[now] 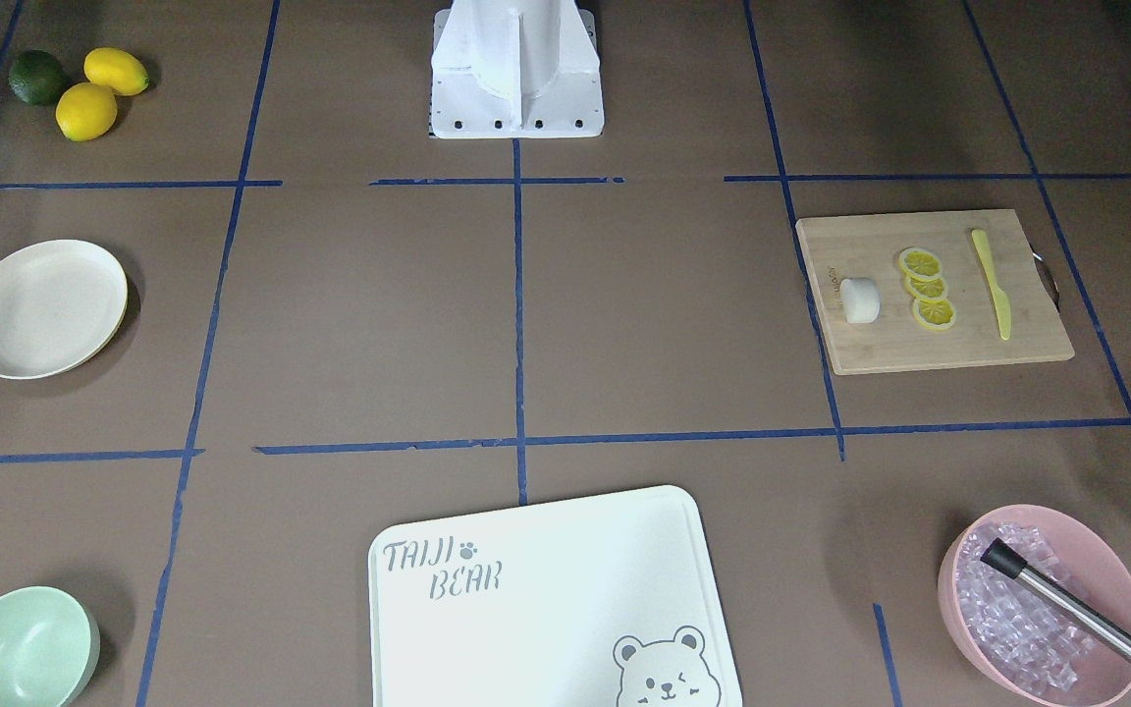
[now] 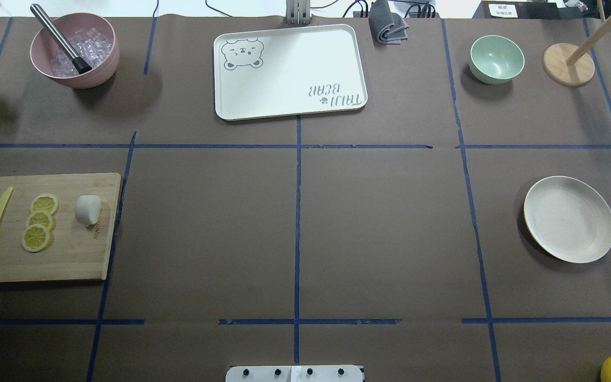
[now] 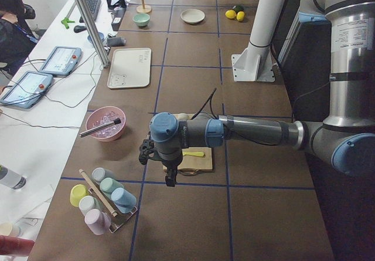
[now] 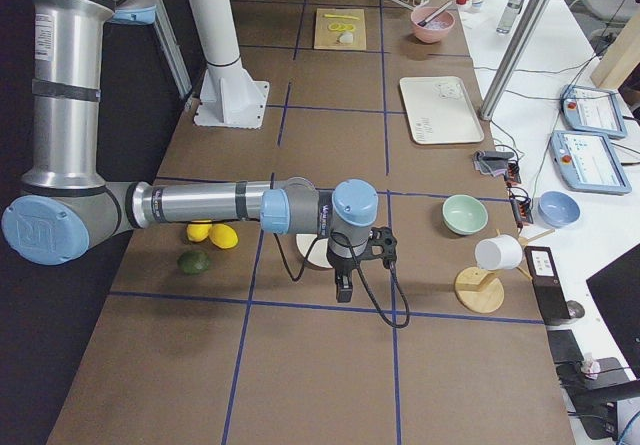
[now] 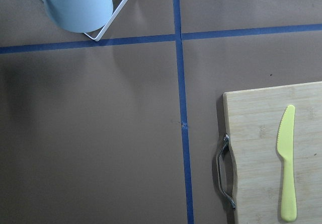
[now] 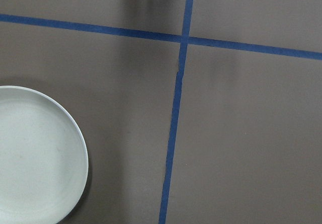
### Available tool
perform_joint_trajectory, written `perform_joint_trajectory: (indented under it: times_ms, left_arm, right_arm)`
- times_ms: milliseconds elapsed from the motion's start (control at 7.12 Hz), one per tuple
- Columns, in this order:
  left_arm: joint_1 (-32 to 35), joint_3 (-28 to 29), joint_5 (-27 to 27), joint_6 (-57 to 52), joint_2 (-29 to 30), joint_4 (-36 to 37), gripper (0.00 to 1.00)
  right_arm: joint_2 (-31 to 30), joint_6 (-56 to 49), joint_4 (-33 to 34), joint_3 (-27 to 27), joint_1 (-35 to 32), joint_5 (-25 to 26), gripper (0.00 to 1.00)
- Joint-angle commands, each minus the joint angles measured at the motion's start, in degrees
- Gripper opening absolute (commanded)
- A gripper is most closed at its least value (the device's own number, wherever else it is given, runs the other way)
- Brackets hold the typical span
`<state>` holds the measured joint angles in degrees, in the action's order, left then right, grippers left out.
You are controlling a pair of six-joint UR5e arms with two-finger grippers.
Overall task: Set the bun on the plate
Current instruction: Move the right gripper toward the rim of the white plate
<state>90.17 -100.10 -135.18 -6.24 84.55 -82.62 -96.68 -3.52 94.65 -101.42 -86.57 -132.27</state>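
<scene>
In the front-facing view the bun (image 1: 859,299) lies on the board (image 1: 929,344), by the board's edge nearest the bench's middle and just beside the lemon slices (image 1: 927,287). The knife (image 1: 993,283) lies toward the board's outer edge. The plate (image 1: 42,308) sits bare by the bench's right edge, well apart from the bun. No arm shows here.

The overhead view gives the same layout, with neither gripper in it.

From the left end, the left gripper (image 3: 170,178) hangs pointing down just past the board's outer edge. We cannot tell whether its fingers are spread or pressed together.

From the right end, the right gripper (image 4: 343,287) hangs close by the plate. We cannot tell its state either.

The left wrist view shows the board's handle end and the knife, not the bun.

The right wrist view catches only part of the plate.

We judge the task unstarted, with the reach for the bun in hand. The left arm should next cross the board, centre over the bun and come down with fingers spread. The plate's distance may call for a hand-over.
</scene>
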Motion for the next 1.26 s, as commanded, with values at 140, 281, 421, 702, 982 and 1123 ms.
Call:
perform_joint_trajectory:
  times_ms: [140, 281, 421, 702, 982, 1123]
  left_arm:
    - [-0.1, 0.0, 0.1, -0.3, 0.1, -0.1, 1.0]
    - [-0.1, -0.1, 0.0, -0.3, 0.0, -0.1, 1.0]
    - [0.0, -0.1, 0.0, -0.3, 0.0, -0.1, 1.0]
    - [0.0, -0.1, -0.2, -0.3, 0.0, -0.1, 1.0]
    - [0.0, -0.1, -0.3, -0.3, 0.0, -0.1, 1.0]
    - [0.0, -0.2, -0.3, -0.3, 0.0, -0.1, 1.0]
  right_arm:
    - [0.2, 0.0, -0.1, 0.1, 0.2, -0.1, 1.0]
    - [0.4, 1.2, -0.1, -0.2, 0.3, -2.4, 1.0]
    - [0.4, 3.1, -4.7, 0.3, 2.3, -4.7, 1.0]
    - [-0.2, 16.7, -22.9, 6.1, 8.6, -4.5, 1.0]
    - [-0.4, 32.7, -43.1, 13.3, 14.6, -3.5, 0.99]
    - [-0.6, 38.5, -48.3, 14.0, 17.8, -2.7, 0.98]
